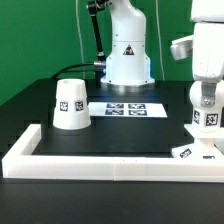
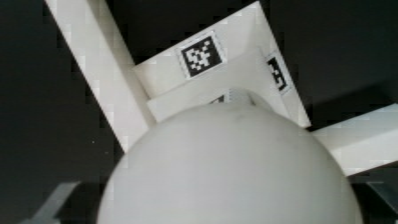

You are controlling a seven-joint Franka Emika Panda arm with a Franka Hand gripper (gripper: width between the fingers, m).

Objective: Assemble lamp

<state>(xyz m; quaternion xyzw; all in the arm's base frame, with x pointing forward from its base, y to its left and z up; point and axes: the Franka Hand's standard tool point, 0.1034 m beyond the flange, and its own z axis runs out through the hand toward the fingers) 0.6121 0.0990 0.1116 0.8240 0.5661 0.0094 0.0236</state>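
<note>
My gripper [image 1: 205, 100] is shut on the white rounded bulb [image 1: 207, 118] and holds it upright just above the flat square base [image 1: 192, 152]. The base lies in the front corner at the exterior view's right, against the white bars. In the wrist view the bulb [image 2: 222, 160] fills the lower middle, with the fingers showing on either side of it. Beyond it the base [image 2: 222, 60] shows a tag. The tapered cone shade [image 1: 72, 103] stands on the table at the exterior view's left, well apart from the gripper.
Long white bars [image 1: 100, 160] edge the table's front and the left side. One also shows in the wrist view [image 2: 98, 70]. The marker board [image 1: 125, 108] lies flat mid-table. The robot's white pedestal [image 1: 128, 55] stands behind it.
</note>
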